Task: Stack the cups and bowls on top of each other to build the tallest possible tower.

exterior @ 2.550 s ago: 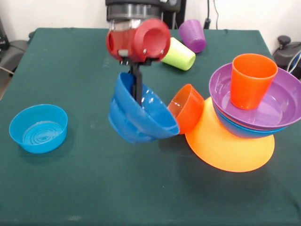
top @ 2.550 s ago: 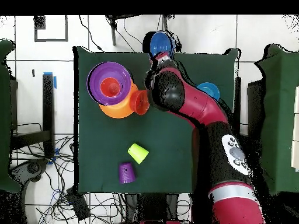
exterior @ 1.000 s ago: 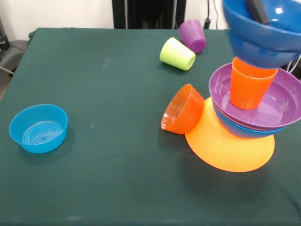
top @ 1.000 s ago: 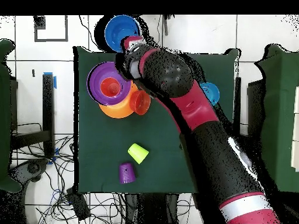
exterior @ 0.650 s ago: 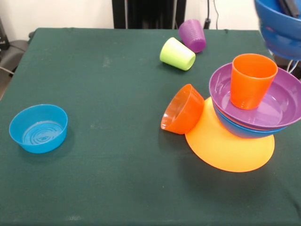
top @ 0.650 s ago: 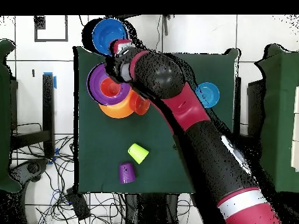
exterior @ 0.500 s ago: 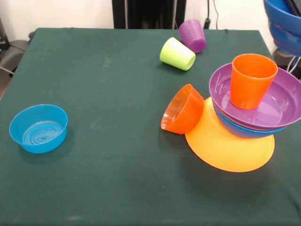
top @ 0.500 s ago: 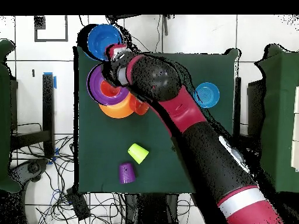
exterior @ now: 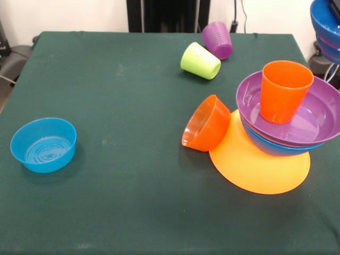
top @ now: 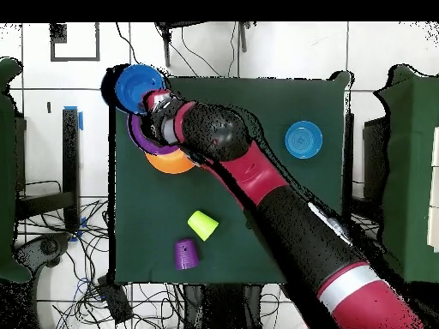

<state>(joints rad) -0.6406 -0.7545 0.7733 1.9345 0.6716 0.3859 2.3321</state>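
The tower stands at the right in the front view. An upturned orange-yellow bowl carries a blue bowl, a purple bowl and an upright orange cup. A small orange bowl leans on its side against the base. My gripper is shut on the rim of a dark blue bowl, held high beyond the tower's right side. In the overhead view that bowl hangs over the table's corner, and my arm hides most of the tower.
A lime green cup and a purple cup lie on their sides at the far edge. A small light blue bowl sits upright at the left. The table edge runs close beside the tower.
The dark blue bowl rose from mid-table in my gripper, passed over the orange cup, and went on to the right until only part of it shows. The tower has not moved.
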